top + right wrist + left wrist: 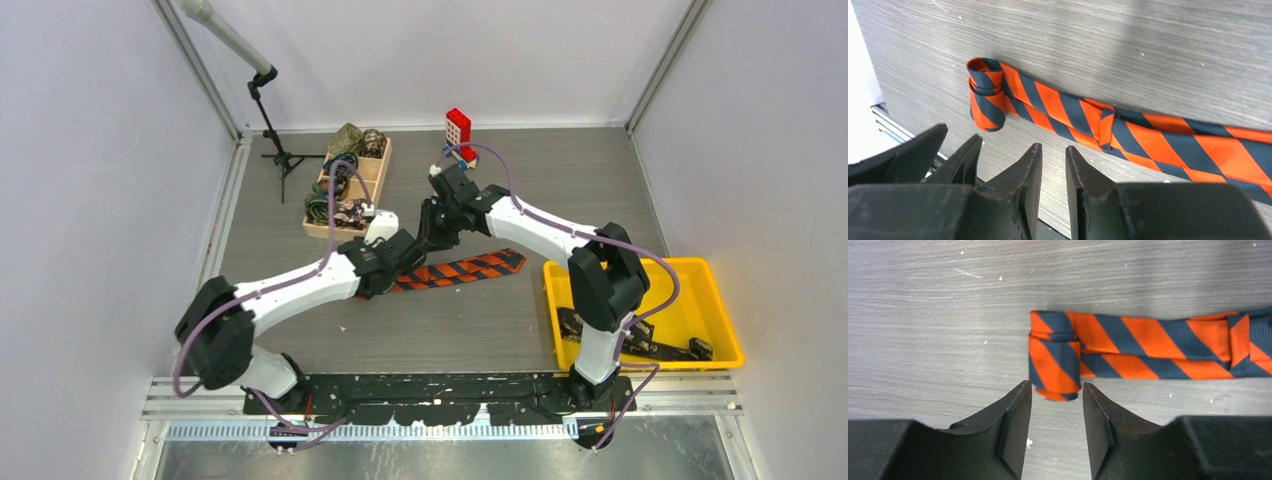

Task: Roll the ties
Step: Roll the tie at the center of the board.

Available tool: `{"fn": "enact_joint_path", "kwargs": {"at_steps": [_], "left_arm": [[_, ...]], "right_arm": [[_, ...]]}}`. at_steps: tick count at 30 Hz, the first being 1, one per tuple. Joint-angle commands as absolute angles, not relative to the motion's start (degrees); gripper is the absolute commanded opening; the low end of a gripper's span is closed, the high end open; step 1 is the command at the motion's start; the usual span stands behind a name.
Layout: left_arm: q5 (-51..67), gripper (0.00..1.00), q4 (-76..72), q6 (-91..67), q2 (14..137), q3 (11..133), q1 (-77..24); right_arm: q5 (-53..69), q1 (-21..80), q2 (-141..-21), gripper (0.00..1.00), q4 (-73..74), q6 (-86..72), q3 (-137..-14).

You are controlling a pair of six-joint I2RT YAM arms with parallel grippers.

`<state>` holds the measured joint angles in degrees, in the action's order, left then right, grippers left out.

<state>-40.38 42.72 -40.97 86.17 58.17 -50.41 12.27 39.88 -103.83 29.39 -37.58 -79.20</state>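
An orange-and-dark striped tie [462,268] lies flat across the middle of the table. Its narrow end is wound into a small roll [1054,365], and the rest [1158,347] runs off to the right. My left gripper [1055,386] is open, its tips just short of the roll and nothing between them. My right gripper [1052,147] hovers beside the tie [1088,117], apart from it, jaws a narrow gap apart and empty. The roll [985,100] lies to its upper left. In the top view both grippers, left [403,250] and right [437,238], meet at the tie's left end.
A wooden tray [380,170] with several rolled ties stands at the back left, beside a microphone stand [275,140]. A red-and-white toy block [458,128] is at the back. A yellow bin [720,300] at the right holds dark ties.
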Motion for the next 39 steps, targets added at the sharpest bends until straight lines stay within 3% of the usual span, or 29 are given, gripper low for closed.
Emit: {"fn": "enact_joint_path", "kwargs": {"at_steps": [1,15,25,39], "left_arm": [[-38.3,0.41,46.3,-45.0,77.2,53.3,-50.6],[-26.5,0.11,36.4,-63.2,56.7,31.5,-48.7],[-23.3,0.07,28.7,-71.9,49.5,22.3,-43.5],[-22.2,0.05,20.9,-73.9,49.6,19.1,-41.6]], "right_arm": [[15.6,40.1,-106.9,0.29,29.6,-36.7,-85.3],[25.8,43.1,-125.8,0.17,29.6,-34.5,-106.2],[27.2,44.6,-135.6,0.11,29.1,-35.5,-116.1],[30.2,46.7,-140.7,0.11,22.2,-39.5,-115.7]]}}
